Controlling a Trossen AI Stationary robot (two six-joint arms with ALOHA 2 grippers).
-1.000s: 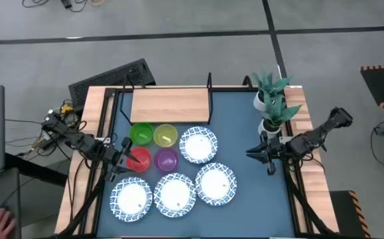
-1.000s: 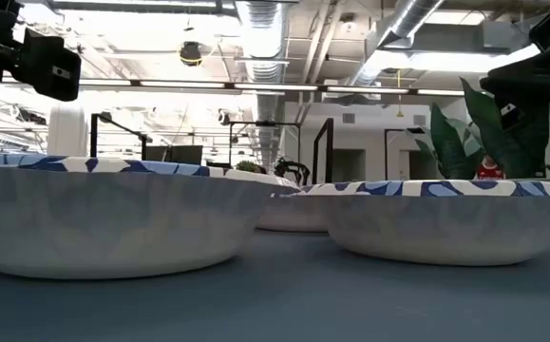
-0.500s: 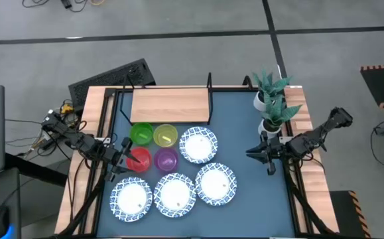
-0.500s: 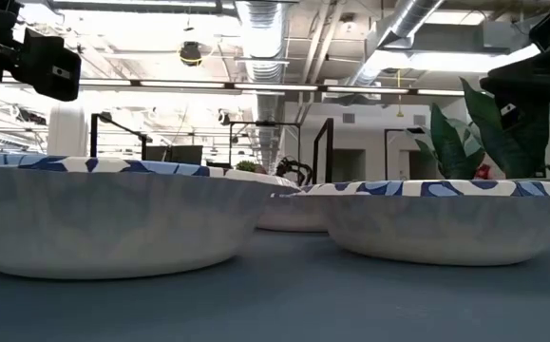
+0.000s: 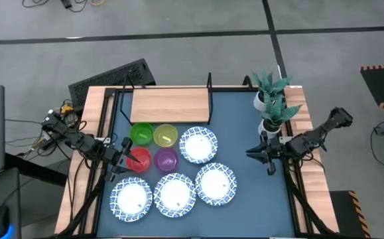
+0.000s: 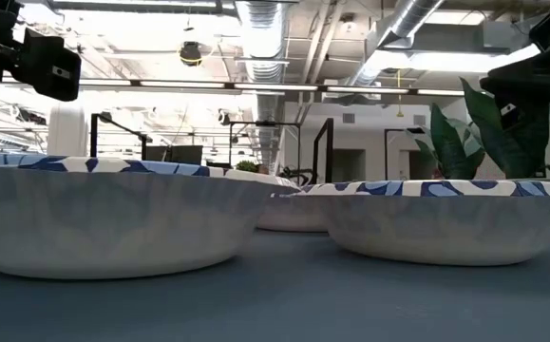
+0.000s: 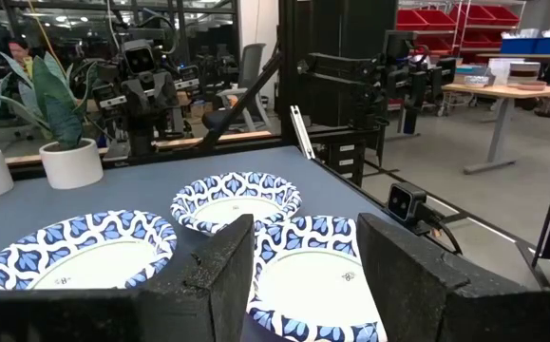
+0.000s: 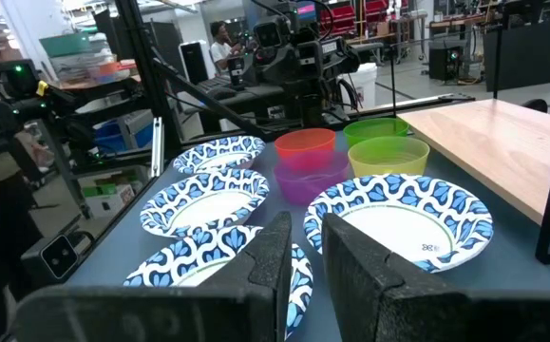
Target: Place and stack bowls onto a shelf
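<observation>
The shelf [image 5: 170, 105], a light wooden board on a black wire frame, stands at the table's far side. In front of it sit a green bowl [image 5: 140, 133], a yellow-green bowl [image 5: 166, 135], a red bowl [image 5: 138, 160] and a purple bowl [image 5: 166, 160]. Four white, blue-rimmed bowls rest on the table [image 5: 198, 145] [image 5: 215, 184] [image 5: 175, 194] [image 5: 131, 199]. My left gripper [image 5: 123, 159] is open just left of the red bowl; its wrist view [image 7: 303, 261] looks over three white bowls. My right gripper [image 5: 253, 154] hovers right of the bowls, its fingers a narrow gap apart [image 8: 308, 255].
A potted plant in a white pot [image 5: 271, 106] stands at the table's far right, close behind my right arm. The blue table top [image 5: 245, 206] has wooden edges. A dark keyboard-like object [image 5: 112, 76] lies off the far left corner.
Both arms and all bowls have kept still. A person's hand off the table at the near left has gone out of view.
</observation>
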